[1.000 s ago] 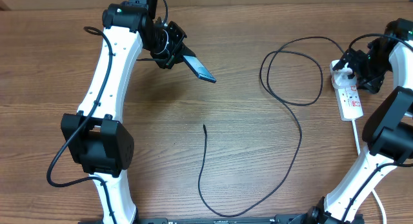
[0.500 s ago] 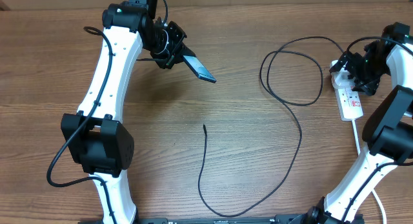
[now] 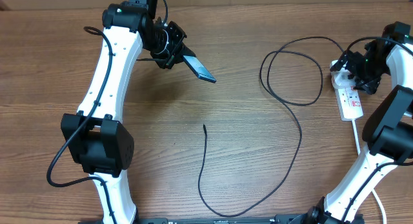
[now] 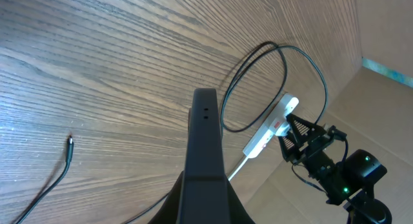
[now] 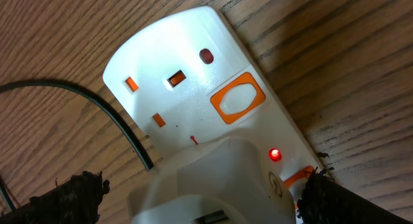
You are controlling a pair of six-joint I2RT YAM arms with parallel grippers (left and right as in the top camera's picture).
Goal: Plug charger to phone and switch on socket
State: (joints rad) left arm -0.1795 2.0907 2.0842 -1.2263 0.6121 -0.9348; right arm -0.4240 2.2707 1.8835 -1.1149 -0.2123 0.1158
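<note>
My left gripper (image 3: pixel 175 51) is shut on the phone (image 3: pixel 199 68) and holds it tilted above the table at the far left. In the left wrist view the phone (image 4: pixel 205 140) shows edge-on, dark, sticking out of the jaws. The black charger cable (image 3: pixel 298 130) loops across the table; its free tip (image 3: pixel 204 126) lies on the wood, apart from the phone. The white power strip (image 3: pixel 350 98) lies at the right. My right gripper (image 3: pixel 353 66) is open over its far end, fingers (image 5: pixel 77 198) either side of a white adapter (image 5: pixel 219 179) plugged in. A red light (image 5: pixel 275 154) glows beside it.
An orange-rimmed switch (image 5: pixel 237 101) sits on the strip's face next to the adapter. The strip's white cord (image 3: pixel 358 140) runs toward the near right edge by the right arm's base. A cardboard wall (image 4: pixel 381 121) borders the table's far side.
My right gripper has shifted slightly over the far end of the power strip. The left arm and phone have not moved; the cable lies as before.
</note>
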